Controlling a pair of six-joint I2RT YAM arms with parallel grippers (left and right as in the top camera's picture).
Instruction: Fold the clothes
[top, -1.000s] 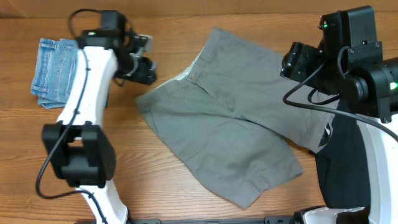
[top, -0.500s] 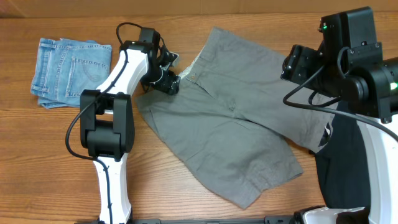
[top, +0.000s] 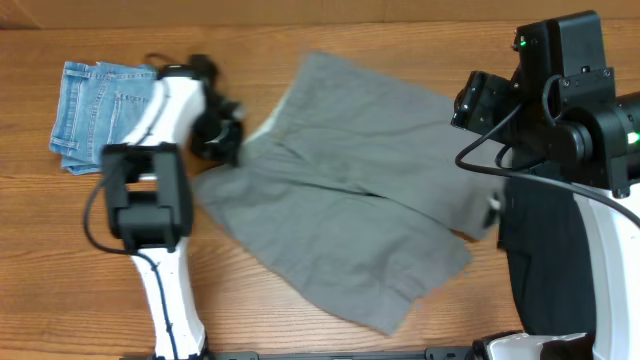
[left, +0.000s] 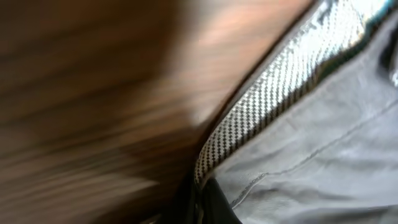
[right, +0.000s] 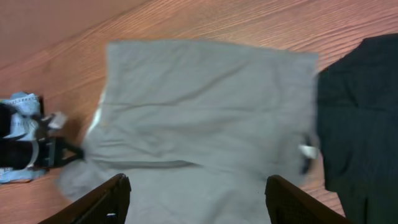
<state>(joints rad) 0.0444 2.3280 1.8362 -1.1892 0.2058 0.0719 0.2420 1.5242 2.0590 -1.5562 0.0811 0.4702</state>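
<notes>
The grey shorts (top: 340, 190) lie spread flat at the middle of the wooden table (top: 80, 250), with the waistband at the far left and the two legs running out toward the near right. The left gripper (top: 215, 135) is closed on the waistband's left edge, where its blurred wrist view shows grey cloth and a checked lining right against the fingers. The right gripper (right: 196, 180) hangs with its fingers wide apart above the shorts' right side. Folded light-blue jeans (top: 95, 115) lie at the far left, and a black garment (top: 545, 260) lies at the right, just beside one leg hem.
</notes>
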